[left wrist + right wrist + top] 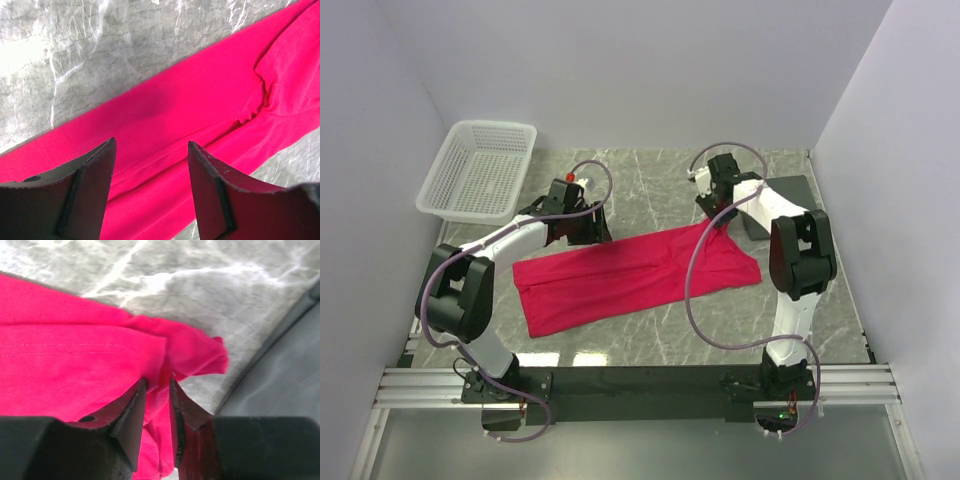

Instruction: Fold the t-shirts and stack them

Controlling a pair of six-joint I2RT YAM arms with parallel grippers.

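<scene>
A grey marble-patterned table (650, 340) sits boxed in by plain white walls (620, 70). A metal rail (640, 385) runs along the bottom of the top view and carries both arm bases.

Just above the rail, in the centre of the frame, a single crimson t-shirt (630, 275) lies flat on the table. It is drawn into a long band that slants from lower left up to upper right. By that shape the lengthwise fold looks done. The band has yet to be folded across into a compact packet, and no stack exists, since no second shirt is in view.

The left gripper (151, 150) hangs over the upper edge of the band near its left half. Its jaws stand wide apart with nothing between them, and in the wrist view the red cloth passes below the gap without touching either finger.

The right gripper (157, 385) is down at the band's upper-right end, where the cloth bunches into a small rumpled corner. Its jaws are drawn close together and a fold of red fabric shows in the narrow slot between them. Whether they have actually pinched that fold cannot be told from the pictures.

Farther back, a white mesh basket (495, 125) rests tilted against the wall in the upper left of the frame, well apart from the shirt. A dark grey pad (790, 190) lies in the upper right, just beyond the right gripper.
</scene>
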